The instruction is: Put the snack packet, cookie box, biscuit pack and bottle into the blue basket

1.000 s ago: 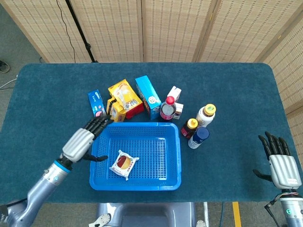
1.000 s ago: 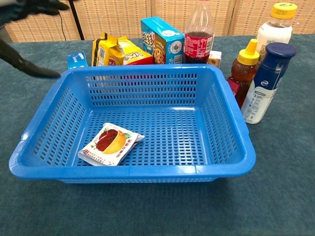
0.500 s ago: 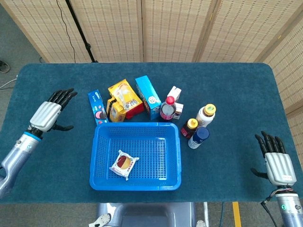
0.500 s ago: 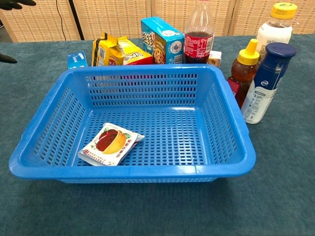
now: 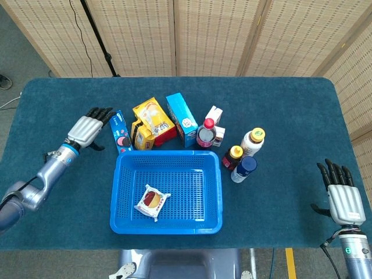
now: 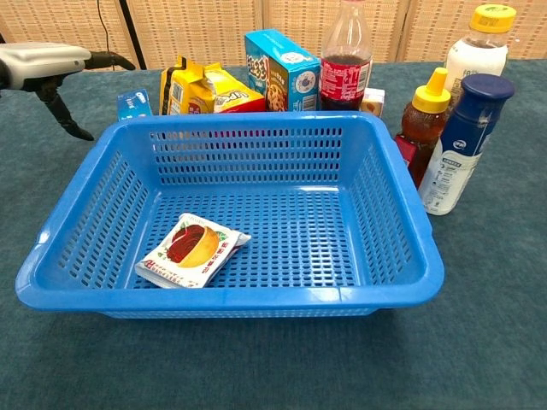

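Relocated since the earlier frame, left robot hand now hovers released, fingers spread, just beside the biscuit pack behind the blue basket; snack packet lies inside it.

Basket open above; items crowded behind.

Left hand held flat and palm-down, fingers extended and slightly apart, thumb angled downward, nothing in its grasp. Reached forward from a silver-grey forearm stretched diagonally out of the lower left corner in the head view; seen in the chest view as a pale grey back of hand with dark fingertips, at the upper left. Right hand kept low at the lower right, upright, dark fingers spread and pointing forward, thumb out to the side, empty.
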Controlling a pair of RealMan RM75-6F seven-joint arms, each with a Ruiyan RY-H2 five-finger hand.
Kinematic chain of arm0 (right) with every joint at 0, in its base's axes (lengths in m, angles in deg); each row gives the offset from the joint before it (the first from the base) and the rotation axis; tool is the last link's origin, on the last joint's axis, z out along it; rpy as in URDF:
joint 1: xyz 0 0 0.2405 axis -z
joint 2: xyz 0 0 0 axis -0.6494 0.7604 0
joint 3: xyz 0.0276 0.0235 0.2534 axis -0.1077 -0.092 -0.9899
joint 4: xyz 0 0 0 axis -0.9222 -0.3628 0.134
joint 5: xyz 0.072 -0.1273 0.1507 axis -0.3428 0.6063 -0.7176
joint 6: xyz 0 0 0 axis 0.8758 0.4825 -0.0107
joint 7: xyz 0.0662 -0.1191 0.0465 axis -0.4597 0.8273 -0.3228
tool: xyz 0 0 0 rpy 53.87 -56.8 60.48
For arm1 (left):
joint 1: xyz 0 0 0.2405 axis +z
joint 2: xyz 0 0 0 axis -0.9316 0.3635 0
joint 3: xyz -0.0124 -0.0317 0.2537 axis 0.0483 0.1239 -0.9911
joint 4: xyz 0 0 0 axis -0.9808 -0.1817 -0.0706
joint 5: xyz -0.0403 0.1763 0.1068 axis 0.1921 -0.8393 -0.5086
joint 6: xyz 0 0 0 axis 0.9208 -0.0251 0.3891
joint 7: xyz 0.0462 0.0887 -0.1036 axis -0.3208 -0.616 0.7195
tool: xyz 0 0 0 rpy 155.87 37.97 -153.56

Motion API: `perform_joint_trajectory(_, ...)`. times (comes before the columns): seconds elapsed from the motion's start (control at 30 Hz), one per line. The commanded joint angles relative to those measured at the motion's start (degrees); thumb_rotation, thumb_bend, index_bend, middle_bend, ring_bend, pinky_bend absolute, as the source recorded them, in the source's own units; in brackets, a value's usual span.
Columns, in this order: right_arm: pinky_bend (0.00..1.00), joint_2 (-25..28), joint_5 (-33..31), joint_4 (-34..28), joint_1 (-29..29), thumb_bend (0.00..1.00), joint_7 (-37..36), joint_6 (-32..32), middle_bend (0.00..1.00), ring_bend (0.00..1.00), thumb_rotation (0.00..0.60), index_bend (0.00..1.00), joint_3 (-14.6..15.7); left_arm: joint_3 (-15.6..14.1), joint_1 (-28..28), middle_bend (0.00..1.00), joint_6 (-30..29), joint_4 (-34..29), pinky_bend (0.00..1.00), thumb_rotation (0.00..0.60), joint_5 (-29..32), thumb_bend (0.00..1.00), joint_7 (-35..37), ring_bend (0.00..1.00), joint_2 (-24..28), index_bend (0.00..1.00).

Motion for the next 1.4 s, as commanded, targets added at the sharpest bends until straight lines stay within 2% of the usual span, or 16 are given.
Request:
perform_joint_trajectory(0.03,0.0,0.0,-0.1,0.1,0.0,0.0,0.0,-0.1,0.0,0.0,0.6,0.0,-0.1,0.2,-1.7,0.0,1.6,2.1,0.0,0.6,0.6,0.02,-1.1,0.0,-1.9,0.0)
perform_joint_trajectory(0.2,0.0,0.0,-0.5,0.1,0.2,0.0,0.3,-0.8,0.0,0.0,0.6,0.0,-0.4,0.0,-3.8,0.0,5.4,4.7,0.0,0.6,1.8,0.02,-2.7,0.0,-4.2,0.0)
perform_joint_trajectory(0.4,0.0,0.2,-0.6,0.1,0.4,0.0,0.1,-1.1,0.0,0.0,0.6,0.0,-0.4,-0.7,-3.8,0.0,5.0,6.0,0.0,0.6,2.1,0.02,-2.9,0.0,-5.3,0.0)
perform_joint_trajectory(0.77,0.0,0.2,-0.3,0.0,0.2,0.0,-0.3,-0.8,0.0,0.0,0.6,0.0,-0.3,-1.1,-5.2,0.0,8.5,8.5,0.0,0.6,3.9,0.02,-4.7,0.0,-7.9,0.0)
perform_joint_trajectory(0.83,0.0,0.3,-0.3,-0.1,0.2,0.0,-0.4,-0.8,0.0,0.0,0.6,0.0,-0.3,-0.8,-5.5,0.0,8.8,8.6,0.04,0.6,4.4,0.03,-5.3,0.0,-8.2,0.0)
perform_joint_trajectory(0.87,0.0,0.3,-0.2,-0.1,0.2,0.0,-0.6,-0.9,0.0,0.0,0.6,0.0,-0.3,-0.4,-5.6,0.02,8.4,8.8,0.1,0.6,4.7,0.04,-5.7,0.01,-8.5,0.02)
perform_joint_trajectory(0.93,0.0,0.4,-0.1,-0.1,0.3,0.0,-0.8,-1.0,0.0,0.0,0.6,0.0,-0.3,0.0,-5.6,0.15,7.4,9.2,0.24,0.6,5.0,0.07,-6.6,0.1,-8.9,0.13)
perform_joint_trajectory(0.97,0.0,0.4,-0.1,-0.1,0.3,0.0,-0.9,-1.0,0.0,0.0,0.6,0.0,-0.3,0.1,-5.6,0.28,6.9,9.5,0.35,0.6,5.2,0.09,-7.4,0.21,-9.3,0.26)
perform_joint_trajectory(1.0,0.0,0.5,-0.1,-0.1,0.3,0.0,-0.9,-1.1,0.0,0.0,0.6,0.0,-0.2,0.2,-5.5,0.38,6.5,9.8,0.4,0.6,5.3,0.11,-8.1,0.3,-9.5,0.35)
perform_joint_trajectory(1.1,0.0,0.5,0.0,-0.1,0.3,0.0,-1.0,-1.1,0.0,0.0,0.6,0.0,-0.2,0.3,-5.2,0.57,5.6,10.6,0.49,0.6,5.7,0.15,-10.0,0.45,-10.3,0.55)
perform_joint_trajectory(1.2,0.0,0.5,0.1,-0.1,0.3,0.0,-1.1,-1.0,0.0,0.0,0.6,0.0,-0.1,0.4,-4.8,0.62,5.2,11.3,0.51,0.6,6.4,0.18,-11.7,0.51,-10.8,0.62)
perform_joint_trajectory(1.4,0.0,0.6,0.3,-0.4,0.3,0.0,-1.1,-0.9,0.0,0.0,0.6,0.0,0.0,1.0,-3.9,0.64,3.7,9.5,0.53,0.6,7.2,0.19,-11.8,0.54,-9.3,0.66)
